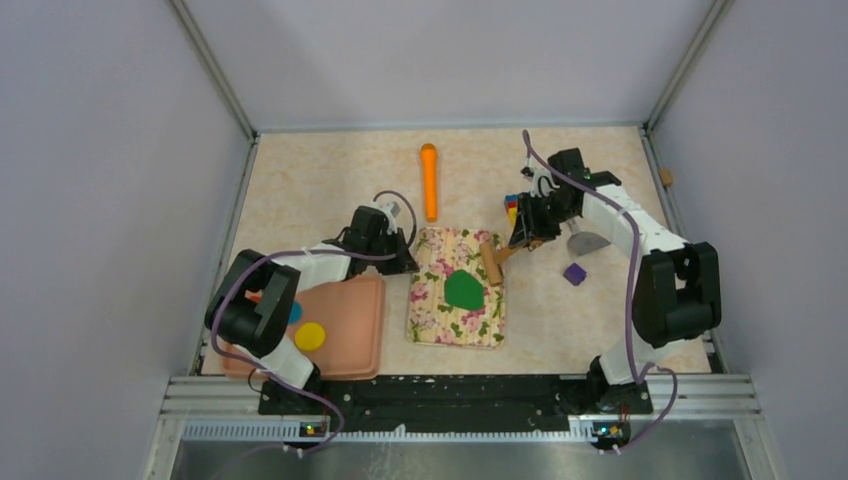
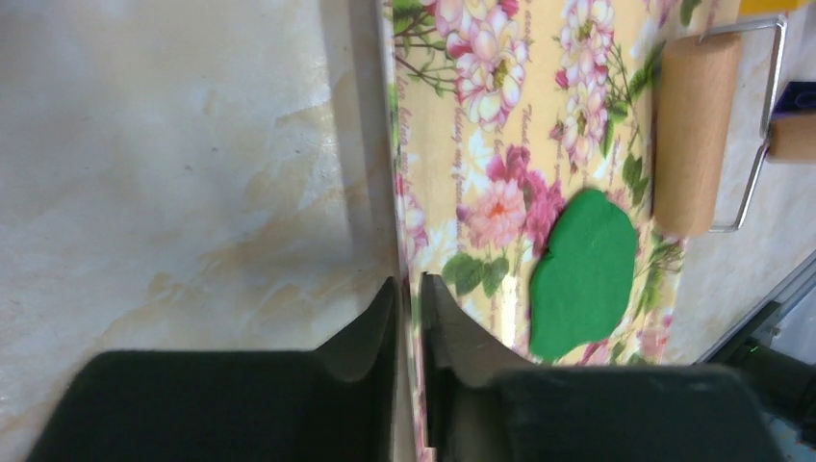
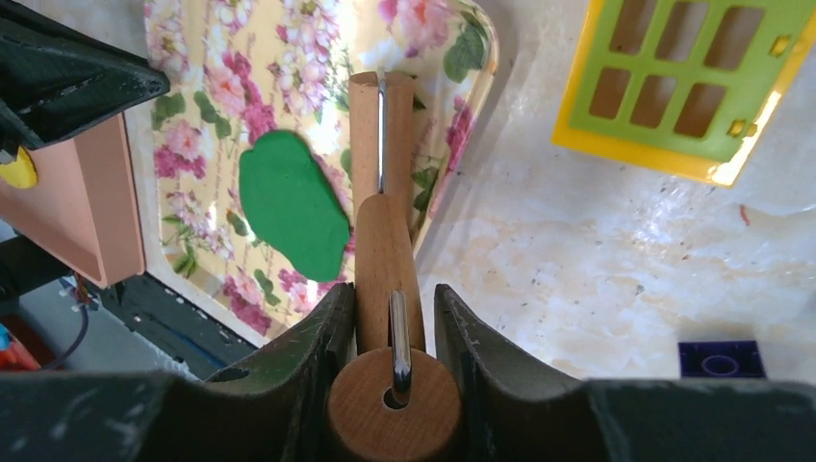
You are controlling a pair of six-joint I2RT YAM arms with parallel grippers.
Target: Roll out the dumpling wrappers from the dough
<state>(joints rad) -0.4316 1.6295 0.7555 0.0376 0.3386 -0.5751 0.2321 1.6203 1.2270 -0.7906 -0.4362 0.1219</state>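
- Right wrist view: right gripper (image 3: pixel 392 294) closed partway on the wooden handle of the rolling pin (image 3: pixel 368 144), one finger pressed to each side of it.
- Just past the fingertips, the pin's roller, lying over the right edge of the floral mat (image 3: pixel 212 58), with its wire frame along the top.
- Left of the roller and just beside it, the dough (image 3: pixel 292 217): a flat, dark green piece with an uneven outline, on the middle of the mat. Contact with the roller impossible to tell.
- Left wrist view: left gripper (image 2: pixel 409 284) shut down to a thin slit, with the mat's left edge in line with it.
- Right of those fingers, across a band of printed flowers, the same green dough, well clear of the jaws.
- Top external view: left gripper at the mat's left edge, right gripper just off its far right corner, dough between the two and a little nearer.
- Left of the mat, a pink tray (image 1: pixel 350 330) carrying dumpling wrappers (image 1: pixel 309 336): one yellow, one blue, the blue partly hidden by the left arm.
- Far of the mat, an orange cylinder (image 1: pixel 430 180); right of the mat, a purple block (image 1: pixel 574 273).
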